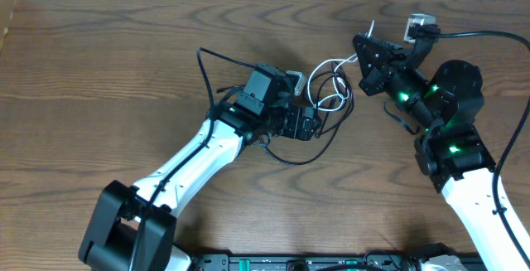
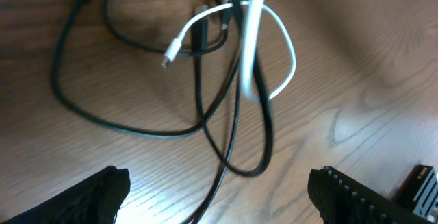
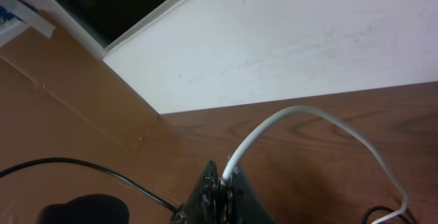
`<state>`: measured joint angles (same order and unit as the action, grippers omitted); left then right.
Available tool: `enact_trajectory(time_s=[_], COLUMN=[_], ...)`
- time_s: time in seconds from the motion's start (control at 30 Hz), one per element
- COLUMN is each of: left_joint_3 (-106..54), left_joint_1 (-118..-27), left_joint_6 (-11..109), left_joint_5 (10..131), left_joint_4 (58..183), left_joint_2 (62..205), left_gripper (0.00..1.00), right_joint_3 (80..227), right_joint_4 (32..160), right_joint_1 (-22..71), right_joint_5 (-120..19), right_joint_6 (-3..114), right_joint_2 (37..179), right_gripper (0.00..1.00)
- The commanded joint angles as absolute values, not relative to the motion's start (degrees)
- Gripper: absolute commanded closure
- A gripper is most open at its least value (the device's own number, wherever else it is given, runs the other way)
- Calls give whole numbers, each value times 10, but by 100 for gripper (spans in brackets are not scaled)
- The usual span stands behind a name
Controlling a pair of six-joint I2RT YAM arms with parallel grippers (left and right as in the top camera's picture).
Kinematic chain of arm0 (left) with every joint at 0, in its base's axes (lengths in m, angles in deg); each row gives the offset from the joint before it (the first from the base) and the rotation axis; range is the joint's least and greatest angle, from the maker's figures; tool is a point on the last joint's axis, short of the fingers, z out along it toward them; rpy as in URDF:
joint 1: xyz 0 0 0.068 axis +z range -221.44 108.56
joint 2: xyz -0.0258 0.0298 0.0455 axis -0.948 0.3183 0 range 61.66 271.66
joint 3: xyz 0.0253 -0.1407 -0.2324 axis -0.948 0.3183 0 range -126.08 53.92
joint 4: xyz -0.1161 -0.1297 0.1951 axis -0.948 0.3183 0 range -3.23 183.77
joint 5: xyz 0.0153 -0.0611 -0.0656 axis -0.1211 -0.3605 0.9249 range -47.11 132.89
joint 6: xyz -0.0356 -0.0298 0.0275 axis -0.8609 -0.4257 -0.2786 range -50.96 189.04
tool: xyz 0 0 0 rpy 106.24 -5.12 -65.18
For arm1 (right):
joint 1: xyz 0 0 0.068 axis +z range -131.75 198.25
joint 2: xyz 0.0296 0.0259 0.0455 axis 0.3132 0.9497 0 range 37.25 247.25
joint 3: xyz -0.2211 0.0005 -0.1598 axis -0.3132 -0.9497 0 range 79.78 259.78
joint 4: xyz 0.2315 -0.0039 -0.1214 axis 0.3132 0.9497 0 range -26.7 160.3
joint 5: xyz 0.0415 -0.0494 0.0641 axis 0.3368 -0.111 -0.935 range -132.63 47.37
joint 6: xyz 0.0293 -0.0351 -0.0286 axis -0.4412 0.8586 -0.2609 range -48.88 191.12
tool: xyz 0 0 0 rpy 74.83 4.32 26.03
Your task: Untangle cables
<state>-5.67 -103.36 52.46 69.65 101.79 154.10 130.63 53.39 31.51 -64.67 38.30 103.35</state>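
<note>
The cables lie tangled on the wooden table between my two arms. In the overhead view, thin black cables [image 1: 291, 162] loop around and under my left gripper [image 1: 308, 122], and a white cable [image 1: 330, 64] runs from the tangle to my right gripper [image 1: 363, 60]. In the left wrist view the left gripper [image 2: 215, 200] stands open well above the table, with a black cable [image 2: 229, 128] below its fingers, untouched. The white cable [image 2: 291, 53] loops beyond, its plug end [image 2: 170, 54] free. The right gripper [image 3: 222, 186] is shut on the white cable [image 3: 321, 114], which arcs away to the right.
A thick black wire [image 1: 489, 32] runs from the right arm off the table's right side. Beyond the table's far edge stand a white panel [image 3: 308, 39] and a brown cardboard box [image 3: 61, 87]. Bare wood [image 1: 99, 64] stretches left of the tangle.
</note>
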Motion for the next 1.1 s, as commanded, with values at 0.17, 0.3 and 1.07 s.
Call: enact_trajectory(time_s=[0.17, 0.3, 1.07], left_joint_3=[-55, -55, -55], left_joint_1=[-1063, -1067, -970], left_joint_6=[502, 503, 510], left_joint_5=[693, 681, 649], left_joint_4=[972, 970, 1120], left_joint_2=[1594, 1606, 1605], left_gripper=[12, 40, 73], right_joint_3=[1313, 1313, 1313], right_joint_4=[531, 531, 504], right_joint_1=[313, 313, 168], right_joint_5=[-642, -642, -630], right_joint_6=[384, 384, 298], right_joint_2=[1029, 1029, 1013], right_gripper=[99, 99, 99])
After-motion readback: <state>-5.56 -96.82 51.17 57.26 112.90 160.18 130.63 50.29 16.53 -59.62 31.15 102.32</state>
